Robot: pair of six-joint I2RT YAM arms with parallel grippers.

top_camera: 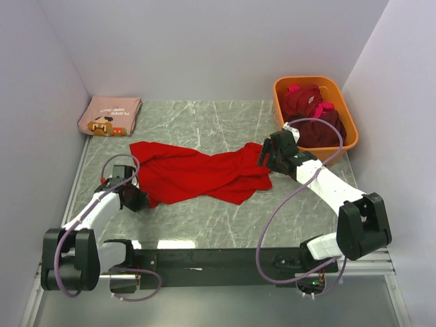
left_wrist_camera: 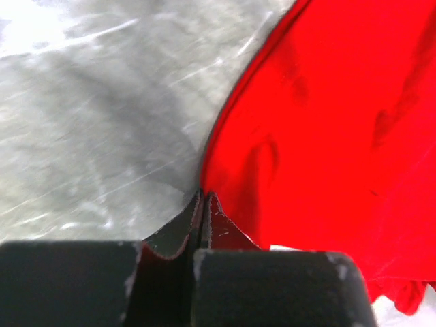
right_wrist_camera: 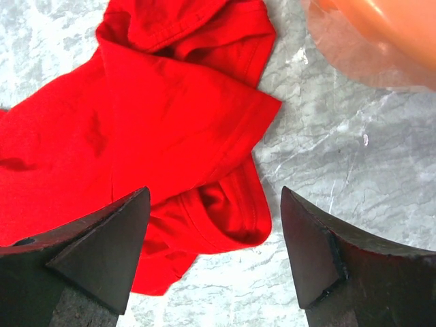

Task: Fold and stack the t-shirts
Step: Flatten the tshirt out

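Observation:
A plain bright red t-shirt [top_camera: 197, 174] lies crumpled and spread across the middle of the table. My left gripper [top_camera: 136, 197] is at its near left corner, jaws pressed together with the shirt's edge [left_wrist_camera: 327, 136] running into the fingertips [left_wrist_camera: 203, 194]. My right gripper [top_camera: 267, 155] is open above the shirt's right end, a folded sleeve [right_wrist_camera: 170, 116] lying between and below its fingers [right_wrist_camera: 214, 194], not touching. Dark maroon t-shirts with pink trim [top_camera: 310, 112] lie bunched in the tub. A dusty-pink cartoon-print t-shirt [top_camera: 109, 116] lies folded at the back left.
The orange plastic tub [top_camera: 306, 80] stands at the back right, close behind my right gripper; its rim shows in the right wrist view [right_wrist_camera: 381, 34]. White walls enclose the marble table [top_camera: 204, 122] on three sides.

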